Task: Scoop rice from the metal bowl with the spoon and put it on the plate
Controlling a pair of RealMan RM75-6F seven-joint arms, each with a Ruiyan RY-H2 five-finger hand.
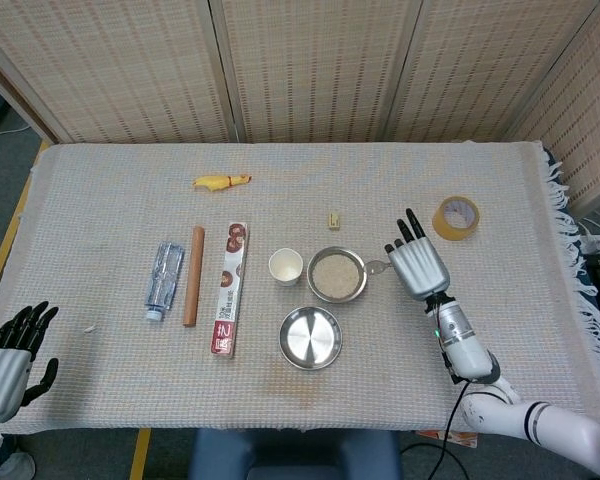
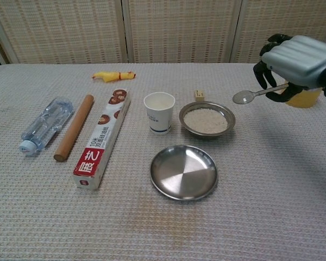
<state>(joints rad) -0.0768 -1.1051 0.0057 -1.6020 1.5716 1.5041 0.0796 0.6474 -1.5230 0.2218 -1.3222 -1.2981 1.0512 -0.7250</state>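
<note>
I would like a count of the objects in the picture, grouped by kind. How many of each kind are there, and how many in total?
Metal dishes: 2, the bowl of rice and the plate
Spoon: 1, held by the right hand
Paper cup: 1
Water bottle: 1
Rolling pin: 1
Wrap box: 1
Rubber chicken: 1
Tape roll: 1
Small block: 1
Total: 10

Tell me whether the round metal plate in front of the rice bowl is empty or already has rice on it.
Empty. The round metal plate shows only bare shiny steel in both views; no grains lie on it.
</note>
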